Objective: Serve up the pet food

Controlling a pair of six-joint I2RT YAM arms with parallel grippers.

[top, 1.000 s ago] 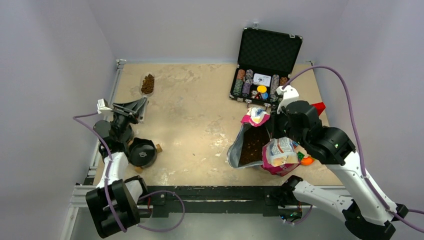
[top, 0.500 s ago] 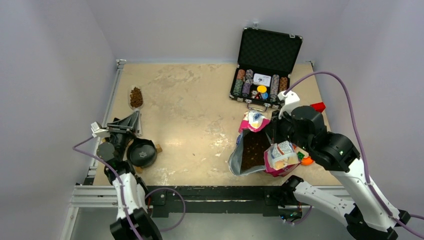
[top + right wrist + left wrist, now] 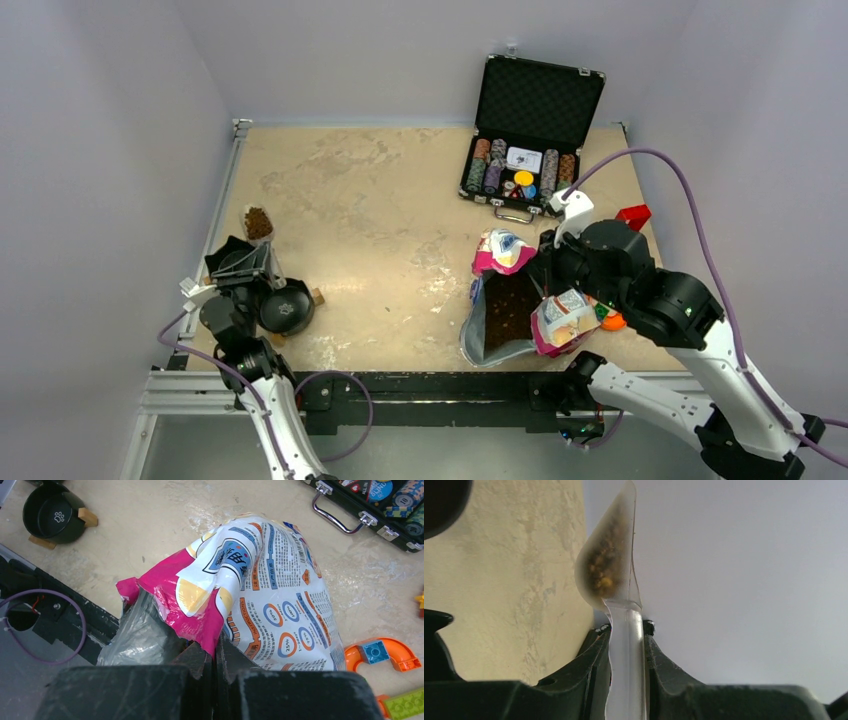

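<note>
risk as i see it: scoop (image 3: 606, 565) is loaded with kibble (image 3: 258, 222) but hangs beside the bowl (image 3: 287, 306), not over it. any tilt or jerk here drops pellets on the counter (image 3: 380, 220). left gripper (image 3: 625, 635) is clamped on the scoop handle. right gripper (image 3: 215, 652) is pinched tight on the bag (image 3: 270, 570) rim. if that slips, i expect the open bag to sag and spill.

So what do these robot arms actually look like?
The left arm and right arm have chunky black joints and white links, each trailing a purple cable. A small green light glows on the right arm. The left gripper and right gripper have black fingers.
</note>
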